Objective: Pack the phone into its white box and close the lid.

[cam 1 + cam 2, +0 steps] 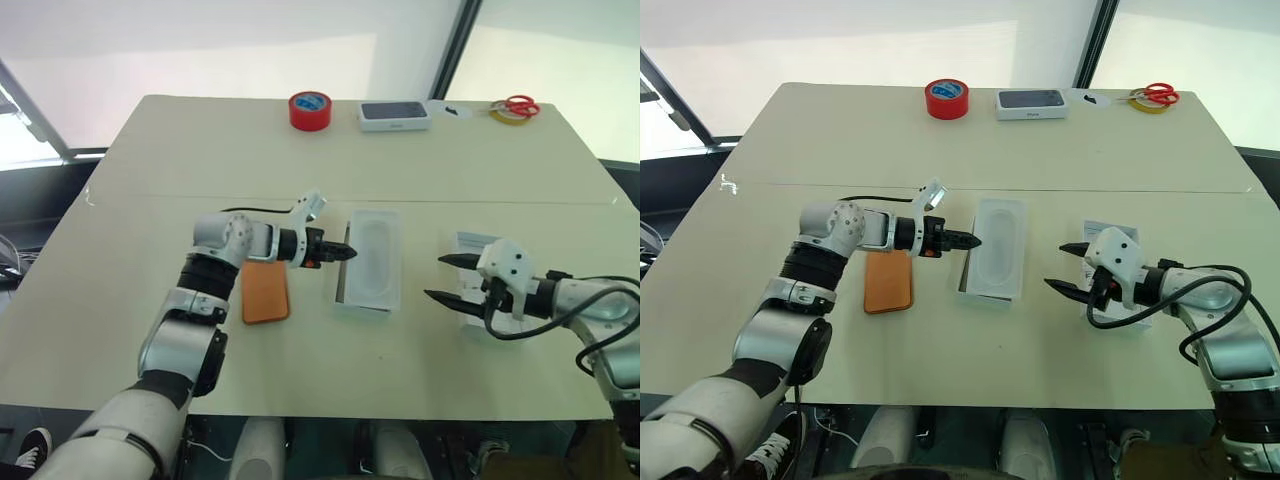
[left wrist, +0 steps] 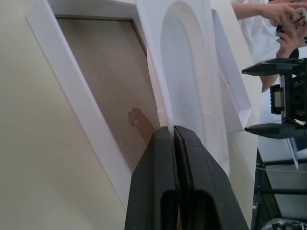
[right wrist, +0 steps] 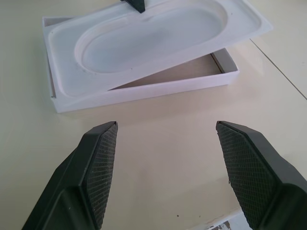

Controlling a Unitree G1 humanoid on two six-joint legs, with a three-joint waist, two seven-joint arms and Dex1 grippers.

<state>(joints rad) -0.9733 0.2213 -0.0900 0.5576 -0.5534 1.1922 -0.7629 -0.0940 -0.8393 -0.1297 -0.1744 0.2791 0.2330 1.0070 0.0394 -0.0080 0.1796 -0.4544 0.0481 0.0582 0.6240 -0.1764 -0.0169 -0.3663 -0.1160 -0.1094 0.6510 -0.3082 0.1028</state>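
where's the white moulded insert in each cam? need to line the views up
Left eye: white moulded insert at table centre, lying on the white box, between the two pincers.
Right eye: insert at centre, just right of the left pincer.
Left wrist: insert tilted above the box floor, its edge at the shut fingertips.
Right wrist: insert lies askew over the box, beyond the open right pincer.
Shared landmark: the left pincer's black tip at the insert's edge.

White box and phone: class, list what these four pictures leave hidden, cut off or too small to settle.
- White box: most of its floor is covered by the tilted moulded insert.
- Phone: its top end is hidden under the left gripper and wrist; camera cluster unseen.
- Lid: largely behind the right gripper.
- Dark-topped box: print too small to read.
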